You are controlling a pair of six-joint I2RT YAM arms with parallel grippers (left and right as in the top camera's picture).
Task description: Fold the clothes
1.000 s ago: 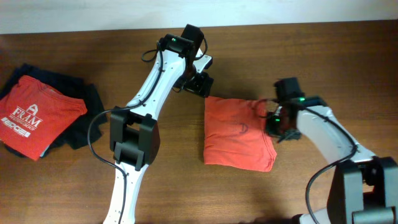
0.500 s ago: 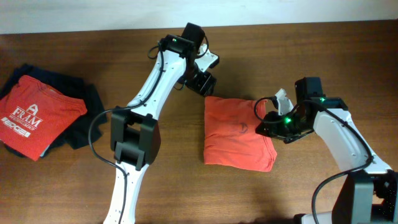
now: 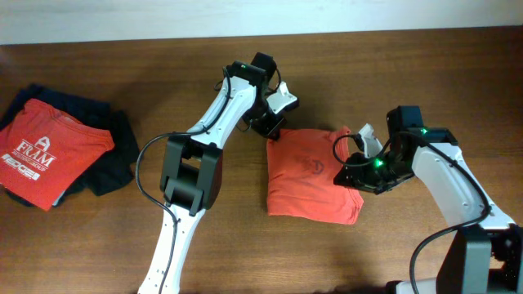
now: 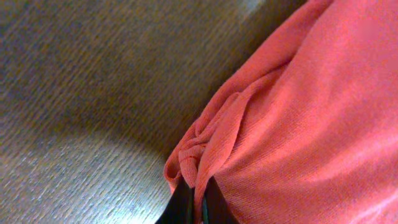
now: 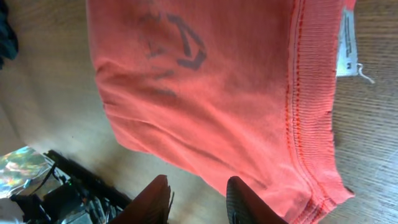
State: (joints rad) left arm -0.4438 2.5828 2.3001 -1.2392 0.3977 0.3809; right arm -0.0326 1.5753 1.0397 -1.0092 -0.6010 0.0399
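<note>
Overhead: orange-red T-shirt point(image 3: 310, 175) lies folded on the wooden table point(image 3: 409, 73), just toward 3 o'clock from the table's centre. The packet is nearly square. Its slightly longer axis runs 12 to 6 o'clock, and the 6 o'clock edge slants a little. The plain side faces up, with a faint dark mark point(image 3: 313, 167) near the middle.

Right wrist view: double-stitched hem and white label point(image 5: 347, 43) sit at the shirt's 3 o'clock side in the overhead view, so the hem points toward the right arm.

Left gripper point(image 3: 274, 131) is at the shirt's 11 o'clock corner. In the left wrist view its fingers point(image 4: 180, 205) are narrow, with a bunched fold of fabric pinched between them.

Right gripper point(image 3: 351, 175) is over the 3 o'clock edge. In its wrist view the fingers point(image 5: 155, 199) stand a little apart, nothing between them, with the shirt's edge just beyond the tips.

At 9 o'clock, well apart: a folded red shirt with a white FRAM logo point(image 3: 49, 151) lies on a dark garment point(image 3: 114, 163).
</note>
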